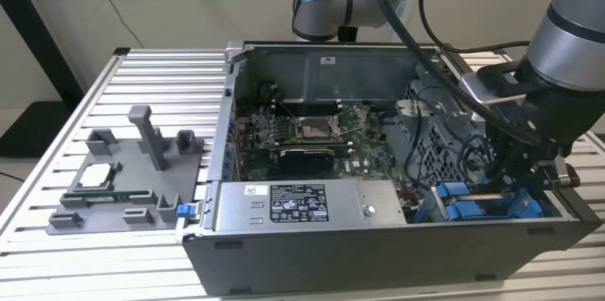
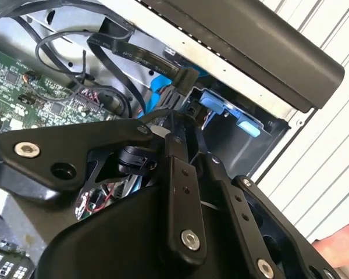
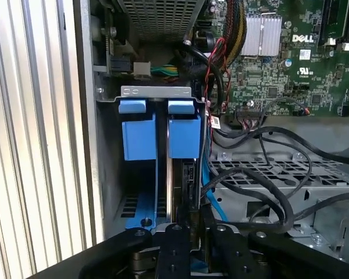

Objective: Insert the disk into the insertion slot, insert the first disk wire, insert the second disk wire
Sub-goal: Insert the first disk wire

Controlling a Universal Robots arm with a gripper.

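Disk [image 3: 183, 136] sits slotted at four o'clock in the case [image 1: 378, 258]; jaws, seemingly clenched on a black plug [image 2: 183, 80], should push it squarely.

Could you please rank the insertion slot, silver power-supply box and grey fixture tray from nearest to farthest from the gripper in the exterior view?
1. insertion slot, right at the gripper, on the exterior view's right.
2. silver power-supply box, toward the middle.
3. grey fixture tray, far on the exterior view's left.
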